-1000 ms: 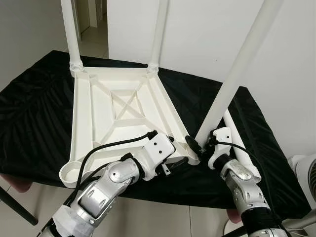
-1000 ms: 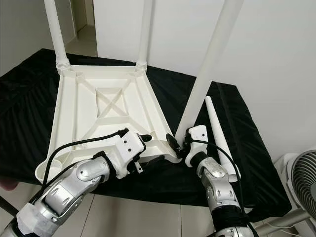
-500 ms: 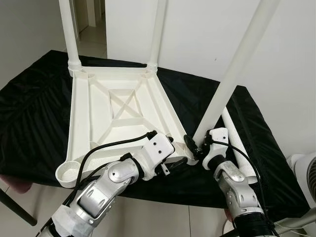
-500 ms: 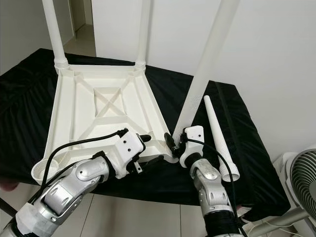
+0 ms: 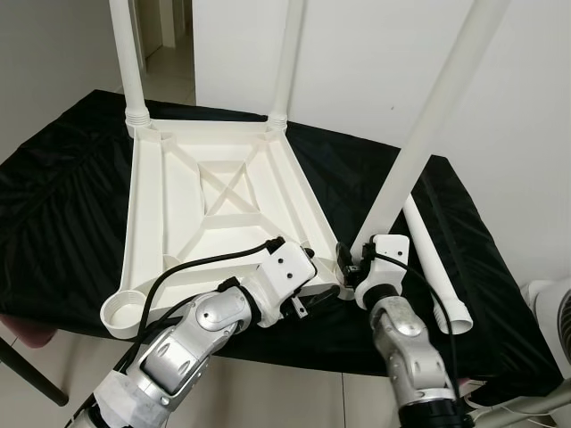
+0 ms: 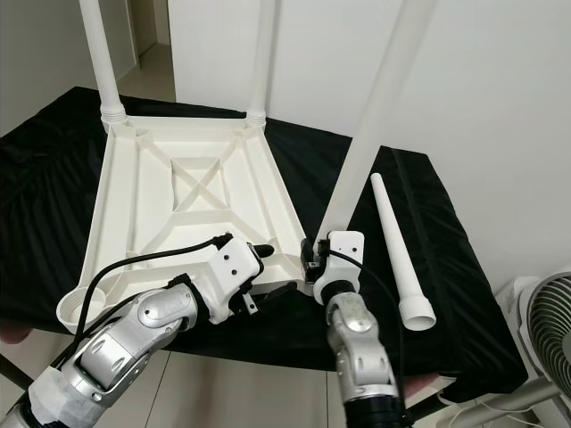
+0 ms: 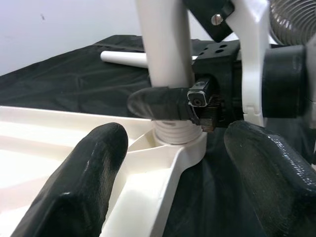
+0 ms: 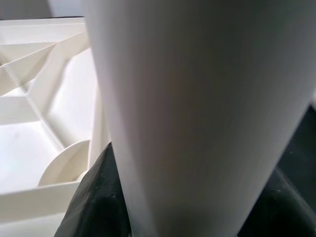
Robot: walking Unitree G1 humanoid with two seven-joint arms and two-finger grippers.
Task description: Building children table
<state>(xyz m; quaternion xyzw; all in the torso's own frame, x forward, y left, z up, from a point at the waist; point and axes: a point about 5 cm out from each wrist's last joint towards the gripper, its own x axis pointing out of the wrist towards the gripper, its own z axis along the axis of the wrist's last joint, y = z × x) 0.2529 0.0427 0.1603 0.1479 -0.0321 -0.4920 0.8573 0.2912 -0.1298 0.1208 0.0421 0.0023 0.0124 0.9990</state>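
Observation:
The white plastic table (image 5: 169, 205) lies upside down on a black cloth. Two legs (image 5: 125, 53) (image 5: 285, 53) stand in its far corners. A third leg (image 5: 419, 143) rises tilted from the near right corner socket (image 7: 180, 140). My right gripper (image 5: 350, 266) is shut on this leg's base, and one of its fingers (image 7: 158, 103) wraps across the leg. My left gripper (image 5: 319, 287) is open at the table's near edge, its fingers (image 7: 94, 173) straddling that corner. A fourth leg (image 5: 433, 267) lies loose on the cloth to the right. The near left socket (image 5: 125, 312) holds nothing.
The cloth-covered surface (image 5: 53, 205) ends close in front of me, with tiled floor below. A white wall stands right behind the table. A fan (image 6: 544, 339) is at the lower right. A doorway opens at the far left.
My right forearm has swung leftward under the leg's base, uncovering the loose leg on the cloth. The left gripper and the table have stayed where they were.

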